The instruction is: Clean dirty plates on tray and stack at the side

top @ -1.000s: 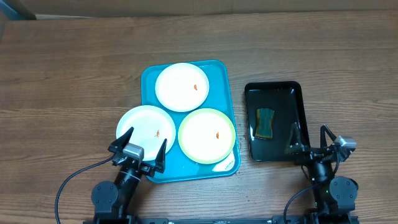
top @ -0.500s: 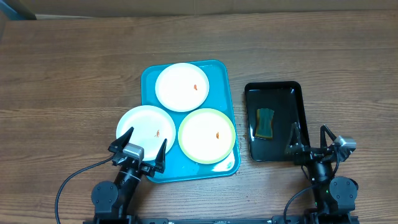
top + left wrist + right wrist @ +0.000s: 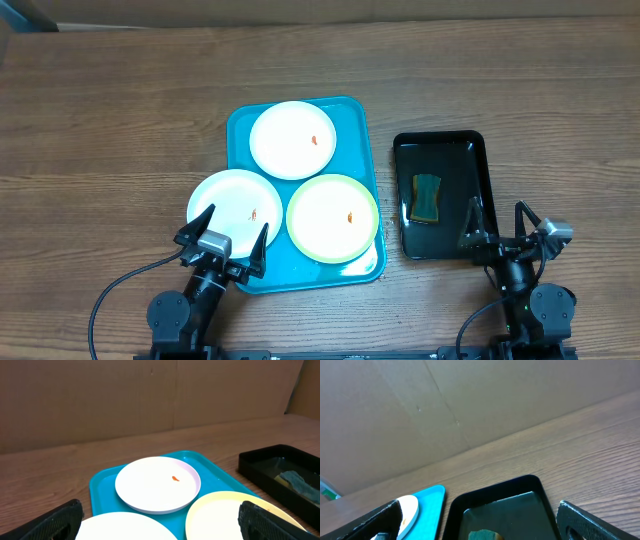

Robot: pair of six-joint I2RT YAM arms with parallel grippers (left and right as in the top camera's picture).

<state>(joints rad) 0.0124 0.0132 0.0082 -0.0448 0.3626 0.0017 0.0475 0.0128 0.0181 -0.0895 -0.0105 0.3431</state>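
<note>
three plates on one tray; left hand and right hand both wide, empty.

Wood table, black tray w/ green-yellow sponge inside, poss. wet, cardboard backdrop

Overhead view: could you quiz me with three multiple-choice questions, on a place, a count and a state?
1. Where does the sponge lie? A in the black tray; B in a bowl; C in a bucket.
2. How many plates are there? A two; B three; C four.
3. How are the left gripper and right gripper? A both open, holding nothing; B both shut on plates; C one shut on the sponge.
Answers: 1 A, it sits inside the black tray's rim. 2 B, two white, one green-rimmed. 3 A, fingers spread wide, gripping nothing.
</note>
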